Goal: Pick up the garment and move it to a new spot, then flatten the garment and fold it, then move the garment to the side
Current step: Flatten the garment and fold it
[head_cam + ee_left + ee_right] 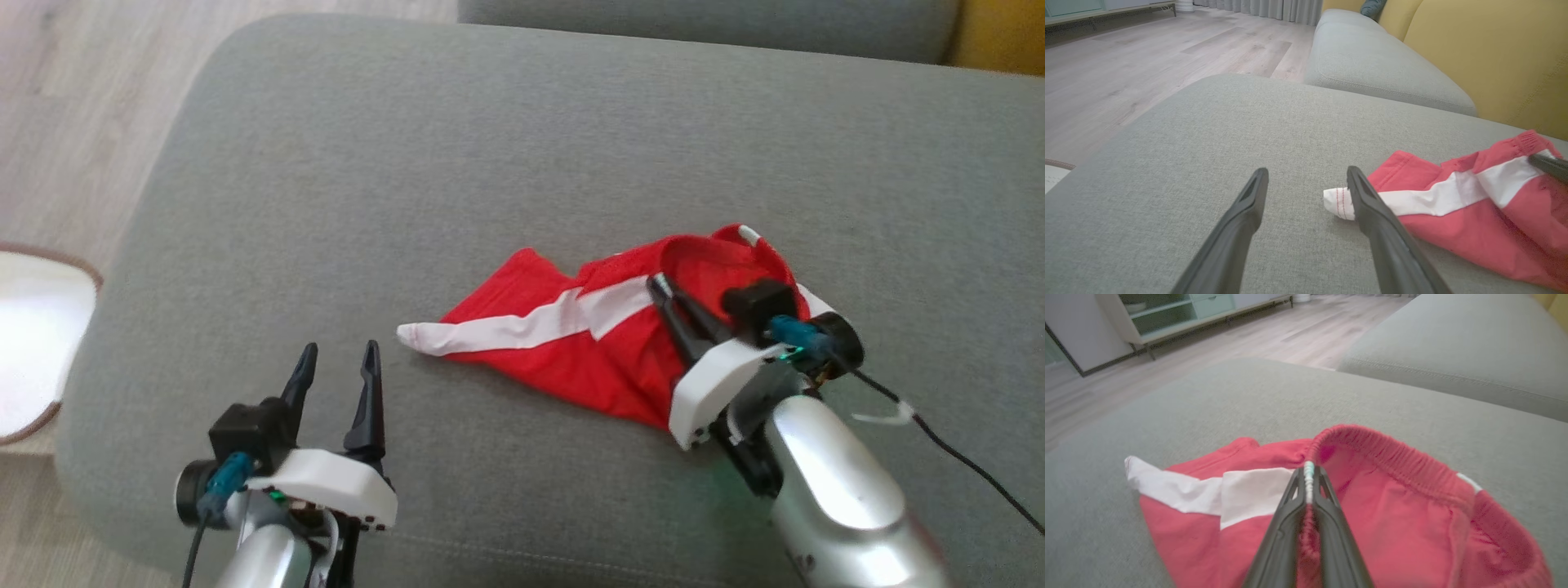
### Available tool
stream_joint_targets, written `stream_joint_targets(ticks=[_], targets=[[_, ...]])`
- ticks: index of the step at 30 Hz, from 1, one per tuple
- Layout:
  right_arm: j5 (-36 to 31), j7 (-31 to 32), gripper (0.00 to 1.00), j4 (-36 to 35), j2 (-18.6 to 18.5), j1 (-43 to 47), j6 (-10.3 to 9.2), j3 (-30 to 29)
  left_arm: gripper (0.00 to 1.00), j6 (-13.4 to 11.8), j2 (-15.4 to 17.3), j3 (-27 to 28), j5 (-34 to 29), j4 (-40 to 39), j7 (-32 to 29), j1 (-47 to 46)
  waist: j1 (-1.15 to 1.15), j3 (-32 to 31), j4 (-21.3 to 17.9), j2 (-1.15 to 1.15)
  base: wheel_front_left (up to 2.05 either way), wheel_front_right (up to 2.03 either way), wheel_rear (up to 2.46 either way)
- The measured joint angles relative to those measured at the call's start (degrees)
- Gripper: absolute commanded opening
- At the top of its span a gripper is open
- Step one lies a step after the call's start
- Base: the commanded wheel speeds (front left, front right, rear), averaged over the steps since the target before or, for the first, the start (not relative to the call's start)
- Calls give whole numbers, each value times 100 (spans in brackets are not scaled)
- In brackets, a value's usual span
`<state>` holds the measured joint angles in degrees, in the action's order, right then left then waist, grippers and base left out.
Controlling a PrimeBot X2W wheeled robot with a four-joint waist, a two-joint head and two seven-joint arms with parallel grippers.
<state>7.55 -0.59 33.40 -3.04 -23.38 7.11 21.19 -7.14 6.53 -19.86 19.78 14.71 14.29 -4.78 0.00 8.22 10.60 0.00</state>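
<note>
The garment [563,335] is a pair of red shorts with a white stripe, lying crumpled on the grey cushion [522,147]. My right gripper [663,287] is shut on its elastic waistband; in the right wrist view the waistband [1372,451] is pinched between the two dark fingers [1290,522] and arches open to the right. My left gripper [336,353] stands open just left of the garment's white tip [416,336], above the cushion. In the left wrist view that white tip [1336,200] lies against the inner side of the right finger [1372,212], and the garment [1474,212] spreads off to the right.
Wooden floor [73,122] lies beyond the cushion's left edge, with a pale rug [33,343] at the far left. A second grey cushion [1372,61] and a yellow backrest [1486,57] stand behind. A black cable [963,457] trails from my right wrist.
</note>
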Motion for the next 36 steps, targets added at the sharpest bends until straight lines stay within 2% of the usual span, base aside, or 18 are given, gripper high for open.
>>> stream_joint_targets(ticks=[5, 12, 22, 23, 26, 29, 36], targets=[[164, -388, 0, -257, 1, 136, 0, -557, 100, 18, -29, 55, -66, -31, 0, 18, 0, -35, -230, 0, 0, 0, 0], [320, -514, 0, -725, 4, 1165, 0, -1495, 100, 93, -62, 189, -130, -122, 0, 165, 0, -33, -592, 0, 0, 0, 0], [420, -717, 0, -722, 33, 1345, 0, -1857, 100, 168, -111, 200, -209, -148, 0, 154, 0, 84, -761, 0, 0, 0, 0], [420, -758, 11, -703, 33, 1345, 0, -1862, 100, 168, -111, 204, -220, -145, 0, 154, 0, 82, -761, 0, 0, 0, 0], [421, -869, 63, -700, 34, 1345, 0, -1881, 100, 168, -114, 221, -248, -140, 0, 154, 0, 56, -764, 0, 0, 0, 0], [421, -909, 100, -735, 34, 1356, 0, -1913, 100, 171, -121, 241, -248, -142, 0, 154, 0, 14, -779, 0, 0, 0, 0], [421, -959, 100, -1042, 35, 1505, 0, -1956, 100, 293, -155, 229, -258, -66, 0, 119, 0, -34, -862, 0, 0, 0, 0]])
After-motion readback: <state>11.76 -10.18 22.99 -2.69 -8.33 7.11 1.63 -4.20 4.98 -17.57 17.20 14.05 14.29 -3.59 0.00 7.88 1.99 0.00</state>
